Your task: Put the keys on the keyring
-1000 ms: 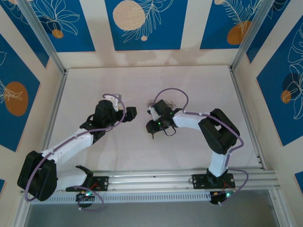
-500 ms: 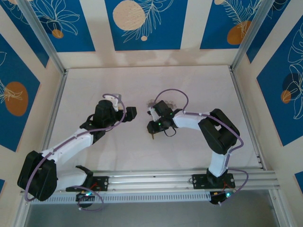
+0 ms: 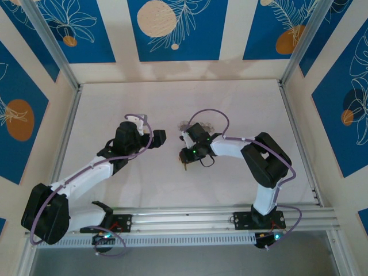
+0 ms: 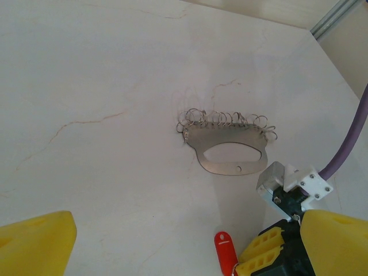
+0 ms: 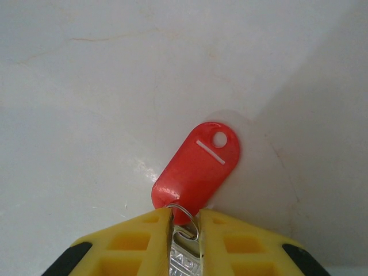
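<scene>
- The right tool (image 5: 185, 223) sits at the bottom, its two yellow plastic fingers (image 5: 129, 241) close together.
- The fingers squeeze the silver metal part of a small key with a red plastic tag (image 5: 196, 169).
- A thin silver wire ring (image 5: 185, 216) sits where the metal meets the red tag.
- The red tag is oval, with a small round hole and a white line.
- It lies on the white counter (image 5: 86, 86).

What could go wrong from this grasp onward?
1. Right gripper pinches the key by its head end only; the red tag sticks out and may swivel or slip.
2. Keyring lies flat and loose, with the left gripper open and off it; it may slide during threading.
</scene>
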You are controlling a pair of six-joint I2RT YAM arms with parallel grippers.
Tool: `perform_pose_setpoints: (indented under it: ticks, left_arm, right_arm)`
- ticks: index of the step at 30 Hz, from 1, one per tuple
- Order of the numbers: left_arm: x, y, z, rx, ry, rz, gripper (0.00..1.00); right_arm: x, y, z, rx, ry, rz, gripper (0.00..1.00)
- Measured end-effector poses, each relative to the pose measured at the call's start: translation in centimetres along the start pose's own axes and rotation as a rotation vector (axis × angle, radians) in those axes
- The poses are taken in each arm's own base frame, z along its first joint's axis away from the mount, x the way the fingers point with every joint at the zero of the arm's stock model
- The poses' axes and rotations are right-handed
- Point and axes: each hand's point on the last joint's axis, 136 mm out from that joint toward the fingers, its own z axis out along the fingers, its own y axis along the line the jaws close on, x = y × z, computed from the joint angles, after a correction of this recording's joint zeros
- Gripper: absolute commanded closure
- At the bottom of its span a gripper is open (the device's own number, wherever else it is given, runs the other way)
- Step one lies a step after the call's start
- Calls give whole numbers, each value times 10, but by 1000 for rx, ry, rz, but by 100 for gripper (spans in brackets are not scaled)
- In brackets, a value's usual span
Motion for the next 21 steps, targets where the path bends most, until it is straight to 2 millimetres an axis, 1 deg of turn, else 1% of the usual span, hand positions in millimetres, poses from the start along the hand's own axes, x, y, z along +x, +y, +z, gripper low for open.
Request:
perform_pose_setpoints:
  ticks: [9,21]
  left_arm:
    - [0,0,1,0,-1,0,0]
    - [0,0,1,0,0,0,0]
  right_arm:
    - [-6,5,-8,-11,-24,-8,78]
    - [-5,8,-8,-27,-20,-8,78]
